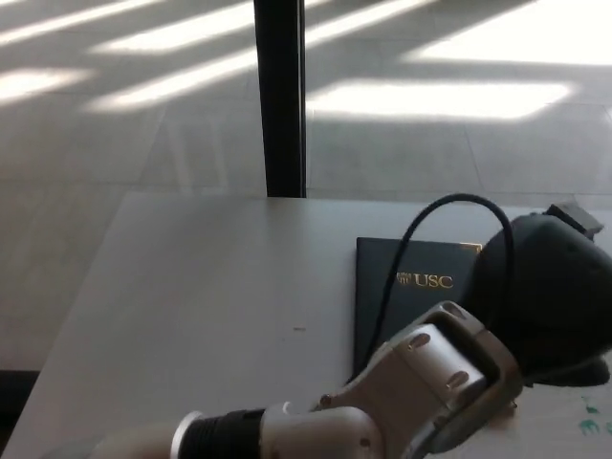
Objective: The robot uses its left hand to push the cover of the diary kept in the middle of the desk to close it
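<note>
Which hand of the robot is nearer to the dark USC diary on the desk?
The left. The left hand reaches in from the lower left and lies over the right part of the diary, covering it. The right hand is not in view.

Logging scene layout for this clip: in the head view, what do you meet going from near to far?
Left arm's silver wrist → dark USC diary, closed on the desk → black pillar on the sunlit floor.
</note>
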You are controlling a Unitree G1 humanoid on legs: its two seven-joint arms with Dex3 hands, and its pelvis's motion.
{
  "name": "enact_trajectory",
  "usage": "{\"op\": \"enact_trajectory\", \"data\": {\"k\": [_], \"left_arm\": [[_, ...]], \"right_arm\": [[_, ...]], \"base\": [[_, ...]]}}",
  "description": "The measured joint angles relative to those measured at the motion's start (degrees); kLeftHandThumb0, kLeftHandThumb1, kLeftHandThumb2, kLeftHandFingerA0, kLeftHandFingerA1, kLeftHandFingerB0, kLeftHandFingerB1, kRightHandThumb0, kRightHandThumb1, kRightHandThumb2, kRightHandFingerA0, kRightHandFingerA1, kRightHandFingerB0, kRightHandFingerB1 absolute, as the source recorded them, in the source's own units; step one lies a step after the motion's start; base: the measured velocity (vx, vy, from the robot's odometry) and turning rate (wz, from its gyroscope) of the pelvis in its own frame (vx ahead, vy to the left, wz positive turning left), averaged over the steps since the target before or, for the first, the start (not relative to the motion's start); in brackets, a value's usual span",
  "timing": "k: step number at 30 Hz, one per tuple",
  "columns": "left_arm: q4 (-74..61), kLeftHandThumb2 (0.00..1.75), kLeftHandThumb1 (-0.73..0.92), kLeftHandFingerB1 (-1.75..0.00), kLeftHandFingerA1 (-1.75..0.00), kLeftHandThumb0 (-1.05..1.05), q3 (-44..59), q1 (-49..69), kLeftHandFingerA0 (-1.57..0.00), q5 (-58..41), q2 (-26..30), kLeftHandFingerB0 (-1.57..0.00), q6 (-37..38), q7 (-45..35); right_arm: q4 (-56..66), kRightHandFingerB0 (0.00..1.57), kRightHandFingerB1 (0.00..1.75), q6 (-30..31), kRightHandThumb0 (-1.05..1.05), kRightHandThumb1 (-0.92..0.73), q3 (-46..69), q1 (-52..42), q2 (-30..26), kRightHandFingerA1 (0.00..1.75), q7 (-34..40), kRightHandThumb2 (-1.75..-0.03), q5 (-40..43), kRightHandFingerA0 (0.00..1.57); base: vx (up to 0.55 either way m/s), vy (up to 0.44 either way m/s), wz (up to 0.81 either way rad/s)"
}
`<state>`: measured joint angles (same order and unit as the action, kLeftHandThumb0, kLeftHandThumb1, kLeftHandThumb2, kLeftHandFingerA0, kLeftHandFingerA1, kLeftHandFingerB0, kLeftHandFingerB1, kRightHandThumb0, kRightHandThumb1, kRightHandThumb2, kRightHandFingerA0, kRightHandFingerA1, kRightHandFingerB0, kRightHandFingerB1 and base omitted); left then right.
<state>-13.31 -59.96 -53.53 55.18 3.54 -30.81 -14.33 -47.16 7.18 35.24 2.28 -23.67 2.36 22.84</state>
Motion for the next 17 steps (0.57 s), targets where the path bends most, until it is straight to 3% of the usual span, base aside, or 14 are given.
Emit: {"op": "enact_trajectory", "data": {"k": [5,7,8,9,10,13,15,17], "left_arm": [[-2.5,0.63,0.73,-0.49,-0.58,-0.58,9.0,5.4,-0.54,-0.5,5.3,-0.51,0.5,0.7],[-2.9,0.61,0.72,-0.47,-0.51,-0.50,12.1,8.0,-0.57,-0.9,7.1,-0.55,0.7,0.9],[-2.9,0.95,0.59,-0.58,-0.65,-0.53,14.1,9.6,-0.57,-1.3,8.2,-0.47,0.9,1.1],[-2.9,0.94,0.58,-0.59,-0.66,-0.52,15.8,11.0,-0.59,-1.5,9.1,-0.48,1.2,1.3],[-2.8,0.62,0.75,-0.48,-0.53,-0.54,17.6,12.5,-0.57,-1.8,10.3,-0.54,1.5,1.6],[-2.1,0.63,0.78,-0.48,-0.58,-0.58,23.1,17.2,-0.51,-2.7,13.5,-0.50,2.2,2.2],[-1.6,0.65,0.84,-0.55,-0.77,-0.70,26.4,20.1,-0.42,-3.2,15.3,-0.47,2.7,2.5],[-0.9,0.64,0.80,-0.51,-0.72,-0.63,30.0,23.2,-0.44,-3.9,17.3,-0.52,3.2,2.9]], "right_arm": [[0.0,0.60,0.46,0.0,-0.69,-0.88,0.0,-0.1,0.0,0.69,0.1,-0.66,0.0,0.75],[0.0,0.58,0.45,0.0,-0.68,-0.89,0.0,-0.1,0.0,0.63,0.2,-0.66,0.0,0.70],[0.0,0.57,0.44,0.0,-0.68,-0.89,0.0,-0.1,0.0,0.63,0.2,-0.66,0.0,0.71],[0.0,0.56,0.44,0.0,-0.68,-0.89,0.0,-0.1,0.0,0.63,0.2,-0.66,0.0,0.71],[0.0,0.57,0.44,0.0,-0.67,-0.89,0.0,-0.1,0.0,0.63,0.2,-0.66,0.0,0.72],[0.0,0.59,0.46,0.0,-0.67,-0.90,0.0,-0.2,0.0,0.68,0.2,-0.66,0.0,0.74],[0.0,0.60,0.45,0.0,-0.68,-0.89,0.0,-0.3,0.0,0.66,0.2,-0.67,0.0,0.73],[0.0,0.58,0.45,0.0,-0.69,-0.89,0.0,-0.3,0.0,0.64,0.2,-0.66,0.0,0.70]], "base": [[0.00,0.000,0.00],[0.00,0.000,0.00],[0.00,0.000,0.00],[0.00,0.000,0.00],[0.00,0.000,0.00],[0.00,0.000,0.00],[0.00,0.000,0.00],[0.00,0.000,0.00]]}}
